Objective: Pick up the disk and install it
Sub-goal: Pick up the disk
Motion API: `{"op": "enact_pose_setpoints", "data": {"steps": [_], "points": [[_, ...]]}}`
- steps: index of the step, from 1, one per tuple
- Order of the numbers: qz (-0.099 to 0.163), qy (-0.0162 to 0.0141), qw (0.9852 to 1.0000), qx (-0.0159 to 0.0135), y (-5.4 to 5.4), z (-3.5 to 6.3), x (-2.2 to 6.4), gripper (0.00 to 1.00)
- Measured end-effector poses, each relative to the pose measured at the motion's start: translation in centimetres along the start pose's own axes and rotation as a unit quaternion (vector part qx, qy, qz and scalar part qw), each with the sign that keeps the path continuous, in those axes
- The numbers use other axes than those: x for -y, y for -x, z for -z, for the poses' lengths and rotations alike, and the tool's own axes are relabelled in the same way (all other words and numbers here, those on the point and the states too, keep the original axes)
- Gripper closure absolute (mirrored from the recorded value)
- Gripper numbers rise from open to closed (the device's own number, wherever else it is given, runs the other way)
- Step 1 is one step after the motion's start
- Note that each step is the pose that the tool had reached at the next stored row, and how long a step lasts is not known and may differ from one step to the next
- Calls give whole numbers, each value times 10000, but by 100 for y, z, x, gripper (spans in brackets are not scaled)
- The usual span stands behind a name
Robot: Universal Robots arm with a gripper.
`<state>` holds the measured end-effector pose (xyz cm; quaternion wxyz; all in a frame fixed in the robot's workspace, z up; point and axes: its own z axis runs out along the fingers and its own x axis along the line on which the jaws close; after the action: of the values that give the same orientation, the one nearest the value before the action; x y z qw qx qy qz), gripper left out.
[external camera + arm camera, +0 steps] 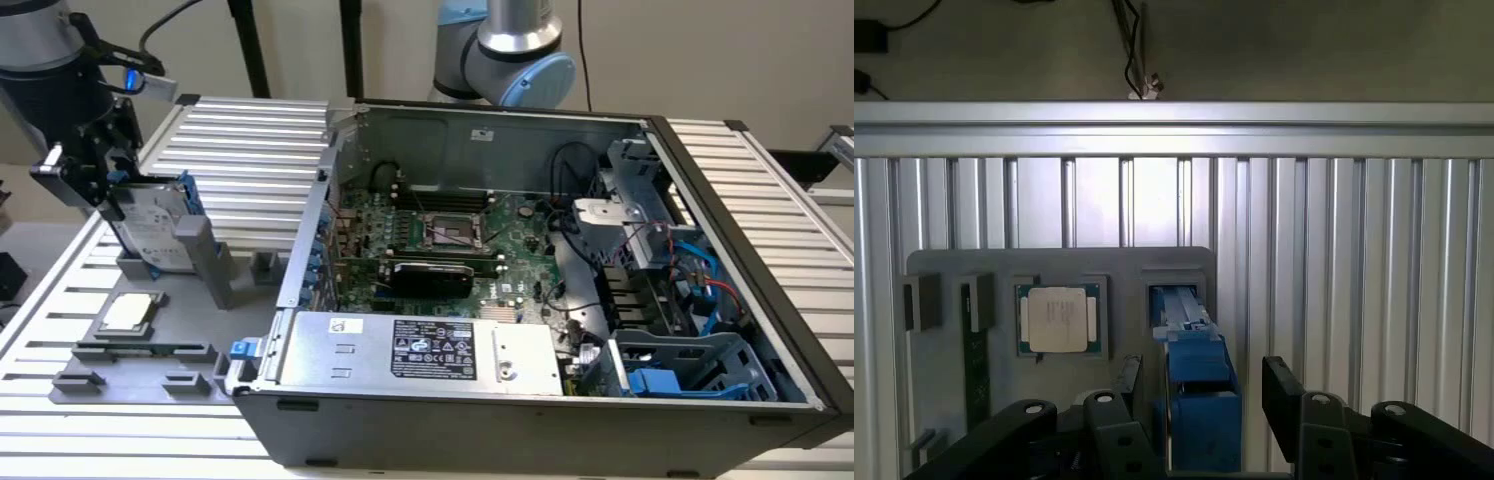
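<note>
Standing on edge, disk [1199, 405] between parted fingers [1282, 392]

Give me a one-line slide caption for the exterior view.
Open gripper straddles the upright disk in its grey stand, beside the opened computer case.

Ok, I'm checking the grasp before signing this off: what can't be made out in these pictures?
Exterior view: part of the disk is hidden behind the gripper, and its label print is too small to read.
Exterior view: the disk's lower edge is hidden in the grey holder.
Wrist view: the disk shows edge-on, so its label face is hidden; the gripper's body is cut off by the picture's edge.
</note>
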<state>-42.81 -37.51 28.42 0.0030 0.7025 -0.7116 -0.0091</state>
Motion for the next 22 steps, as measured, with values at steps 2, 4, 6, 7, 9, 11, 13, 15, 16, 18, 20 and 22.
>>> {"op": "enact_pose_setpoints", "data": {"steps": [2, 4, 6, 7, 9, 11, 13, 15, 16, 18, 20, 22], "points": [[0, 0, 10000, 0, 0, -3, 0, 0], [0, -1, 10000, 1, 0, -4, 0, 100], [0, -2, 10000, 1, 0, -5, 1, 100], [0, -2, 10000, 1, 0, -6, 2, 100], [0, -1, 10000, 1, 0, -5, 6, 100], [0, -1, 10000, 1, 0, -4, 8, 100], [0, -1, 10000, 0, 0, -4, 9, 100], [0, -1, 10000, 1, 0, -4, 9, 100], [0, -1, 10000, 0, 0, -4, 9, 100], [-2, 0, 10000, 1, -1, -3, 10, 100], [-5, -1, 10000, 1, -6, -3, 10, 100], [-10, -1, 10000, 1, -14, -4, 10, 100]]}}
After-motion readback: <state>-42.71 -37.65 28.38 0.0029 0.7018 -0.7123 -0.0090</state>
